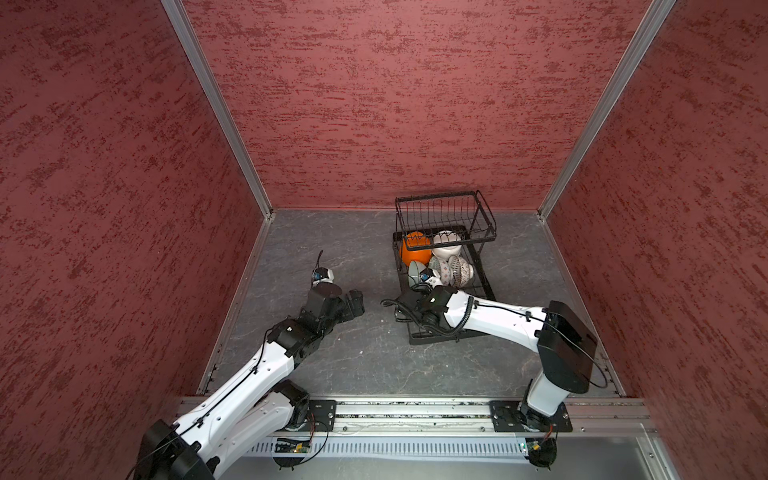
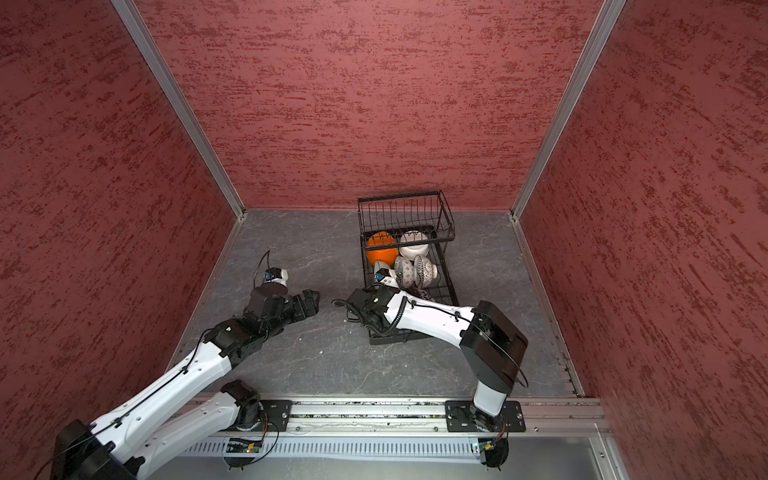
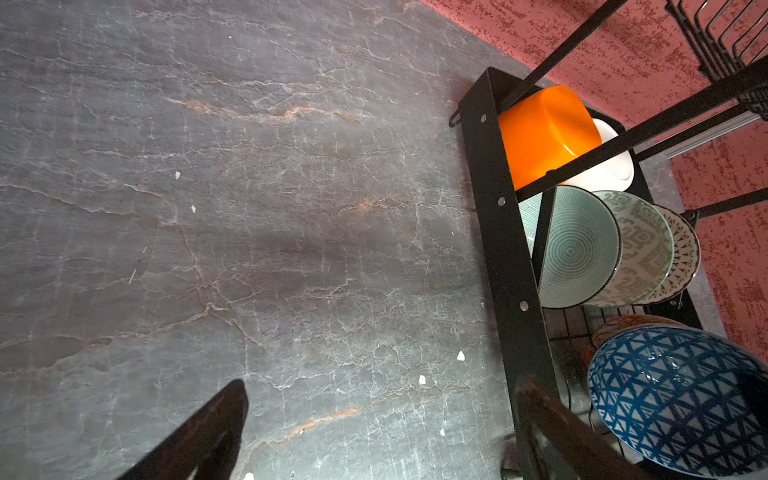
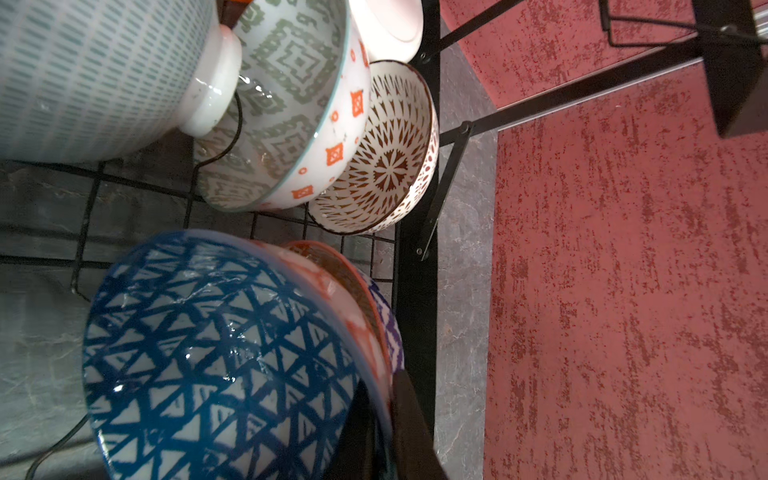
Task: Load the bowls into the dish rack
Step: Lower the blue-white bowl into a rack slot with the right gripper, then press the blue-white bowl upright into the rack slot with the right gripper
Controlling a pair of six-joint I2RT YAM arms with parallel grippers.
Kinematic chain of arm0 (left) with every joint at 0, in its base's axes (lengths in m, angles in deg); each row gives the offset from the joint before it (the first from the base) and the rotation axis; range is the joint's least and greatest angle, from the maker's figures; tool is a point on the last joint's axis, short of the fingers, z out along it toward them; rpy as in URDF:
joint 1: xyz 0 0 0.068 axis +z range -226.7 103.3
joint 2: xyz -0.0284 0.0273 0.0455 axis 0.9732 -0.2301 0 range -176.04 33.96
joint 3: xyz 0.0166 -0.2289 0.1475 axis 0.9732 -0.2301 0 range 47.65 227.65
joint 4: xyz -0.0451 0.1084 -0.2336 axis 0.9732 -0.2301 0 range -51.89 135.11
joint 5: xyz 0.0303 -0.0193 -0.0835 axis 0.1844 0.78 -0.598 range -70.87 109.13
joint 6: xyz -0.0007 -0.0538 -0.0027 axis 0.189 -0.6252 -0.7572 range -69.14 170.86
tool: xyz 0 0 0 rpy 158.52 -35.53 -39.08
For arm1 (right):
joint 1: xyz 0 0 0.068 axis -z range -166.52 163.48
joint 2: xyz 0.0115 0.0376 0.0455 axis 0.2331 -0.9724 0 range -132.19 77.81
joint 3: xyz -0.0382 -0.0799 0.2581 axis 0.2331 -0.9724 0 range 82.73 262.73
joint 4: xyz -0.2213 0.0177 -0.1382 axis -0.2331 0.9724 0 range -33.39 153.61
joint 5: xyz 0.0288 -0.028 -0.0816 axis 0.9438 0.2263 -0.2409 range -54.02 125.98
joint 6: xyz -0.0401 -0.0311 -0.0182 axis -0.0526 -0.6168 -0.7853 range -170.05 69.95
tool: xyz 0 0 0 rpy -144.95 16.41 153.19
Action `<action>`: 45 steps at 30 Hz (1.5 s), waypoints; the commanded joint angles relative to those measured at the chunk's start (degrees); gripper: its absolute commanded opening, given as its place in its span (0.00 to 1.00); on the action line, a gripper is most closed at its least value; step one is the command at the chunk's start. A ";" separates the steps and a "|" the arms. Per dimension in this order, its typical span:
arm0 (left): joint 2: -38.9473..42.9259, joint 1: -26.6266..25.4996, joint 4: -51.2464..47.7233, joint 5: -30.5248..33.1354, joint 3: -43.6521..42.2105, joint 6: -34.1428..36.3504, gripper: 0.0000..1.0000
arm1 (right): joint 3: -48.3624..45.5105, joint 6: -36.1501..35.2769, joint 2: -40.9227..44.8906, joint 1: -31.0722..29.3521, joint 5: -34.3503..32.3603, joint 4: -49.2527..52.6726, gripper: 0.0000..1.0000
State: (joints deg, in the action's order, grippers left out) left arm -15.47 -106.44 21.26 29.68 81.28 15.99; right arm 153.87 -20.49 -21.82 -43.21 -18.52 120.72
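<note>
Left gripper (image 1: 356, 301) wide apart, right gripper (image 4: 384, 415) clamped, arms extended

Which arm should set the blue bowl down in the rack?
Right. The right gripper is shut on the rim of the blue bowl, inside the rack. The left gripper hangs open over the table, holding nothing.

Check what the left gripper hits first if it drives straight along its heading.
Likely the table: the open left gripper angles down at it. The side rail of the dish rack runs close beside one finger, so a graze there is possible; depth unclear.
</note>
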 commanded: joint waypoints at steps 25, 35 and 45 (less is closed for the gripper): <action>1.72 5.04 2.76 -4.57 -2.78 2.35 0.99 | 7.40 11.03 -11.23 -1.91 -8.08 8.74 0.00; 2.40 6.35 3.04 -5.62 -3.57 2.44 1.00 | 10.73 17.27 -17.05 -3.08 -10.17 15.95 0.00; 2.84 7.55 3.43 -6.50 -4.27 2.37 0.99 | 11.81 20.43 -20.14 -4.48 -10.73 18.67 0.00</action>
State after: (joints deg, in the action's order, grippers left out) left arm -13.50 -99.46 23.31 23.86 77.76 17.30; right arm 165.14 -4.29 -39.57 -47.25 -29.64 137.49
